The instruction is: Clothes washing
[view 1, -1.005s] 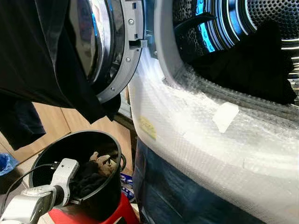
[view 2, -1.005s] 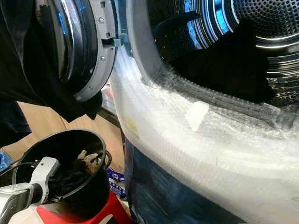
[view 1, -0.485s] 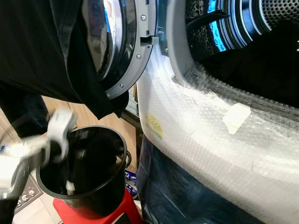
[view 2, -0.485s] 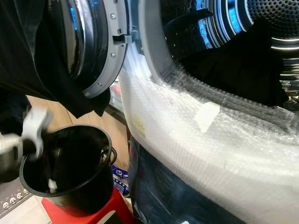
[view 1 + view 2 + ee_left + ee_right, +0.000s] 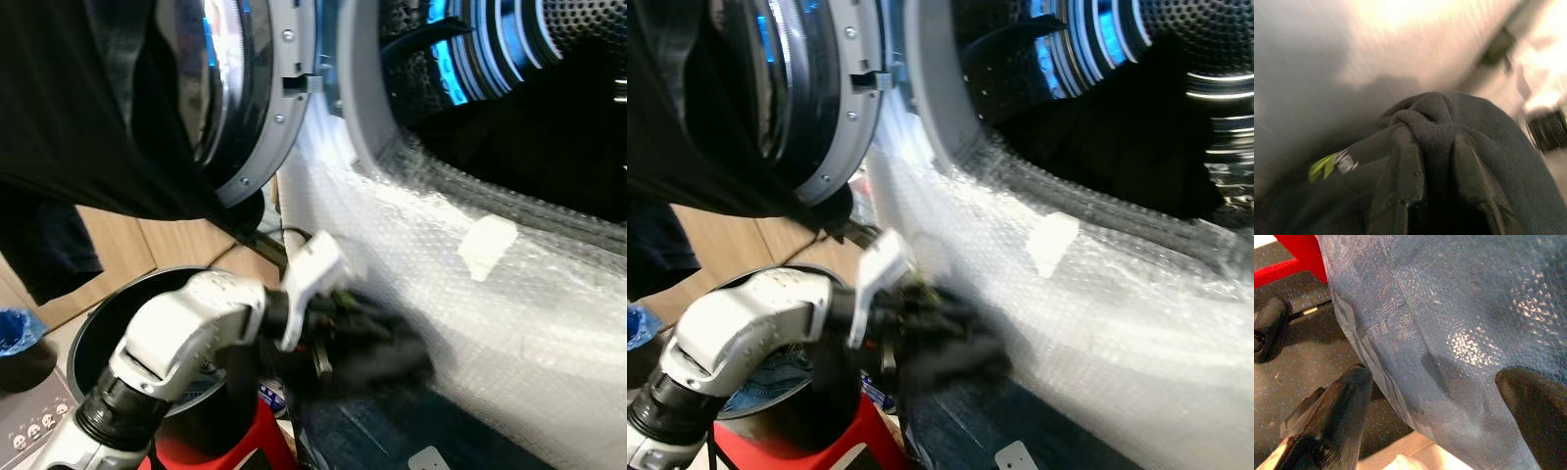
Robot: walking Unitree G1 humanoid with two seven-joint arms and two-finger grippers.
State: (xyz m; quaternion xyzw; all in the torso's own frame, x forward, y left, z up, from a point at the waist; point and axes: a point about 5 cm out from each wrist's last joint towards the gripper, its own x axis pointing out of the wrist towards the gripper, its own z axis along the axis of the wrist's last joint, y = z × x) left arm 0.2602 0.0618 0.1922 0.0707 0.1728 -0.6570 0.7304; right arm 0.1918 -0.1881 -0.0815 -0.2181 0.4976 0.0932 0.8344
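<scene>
— What's in your left gripper [image 5: 1432,147]?

— A dark knit garment [image 5: 1488,147]. My two black fingers [image 5: 1405,166] are clamped on a bunched fold of it, the cloth ridged up between them, with a small yellow-green tag [image 5: 1322,165] on the fabric just beside one finger. From the head views the bundle [image 5: 377,348] hangs blurred off my gripper [image 5: 328,328].

— And the arm?

— My silver left arm [image 5: 186,333] is bent at the elbow and reaches across above the black bucket [image 5: 93,328], which stands on a red stool [image 5: 211,450]. The garment is against the washing machine's front [image 5: 470,294], which is wrapped in cloudy bubble wrap, with blue film below that.

— Beyond that?

— Above my gripper the round door [image 5: 260,108] is swung open, dark cloth [image 5: 78,108] draped over it. Up and to the right the perforated steel drum [image 5: 1176,59] already has dark laundry [image 5: 1117,137] in it.

— Your right gripper [image 5: 1440,406]?

— Its fingers [image 5: 1344,401] are well apart, low beside the blue-wrapped panel [image 5: 1449,308], over speckled floor [image 5: 1308,352].
</scene>
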